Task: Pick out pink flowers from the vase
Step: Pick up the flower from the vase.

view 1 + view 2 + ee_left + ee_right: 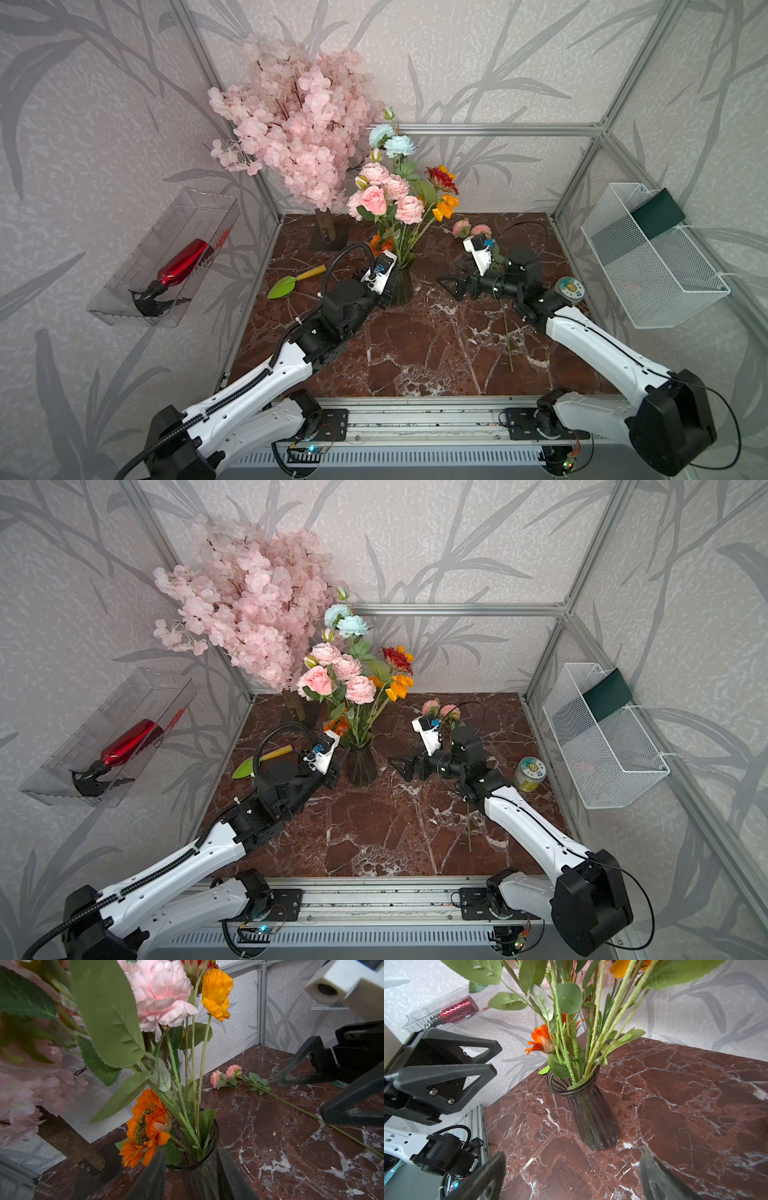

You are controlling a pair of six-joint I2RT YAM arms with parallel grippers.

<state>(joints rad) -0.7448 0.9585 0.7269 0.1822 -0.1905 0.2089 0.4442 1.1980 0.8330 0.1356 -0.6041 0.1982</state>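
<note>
Your left claw [191, 1153], half spread, stops just short of the dark ribbed glass vase [591, 1118]. Your right claw [573, 1151] gapes wide.

Left arm [249, 382] stretched forward low, jaws partly parted; right arm [602, 336] bent inward, jaws spread wide
</note>
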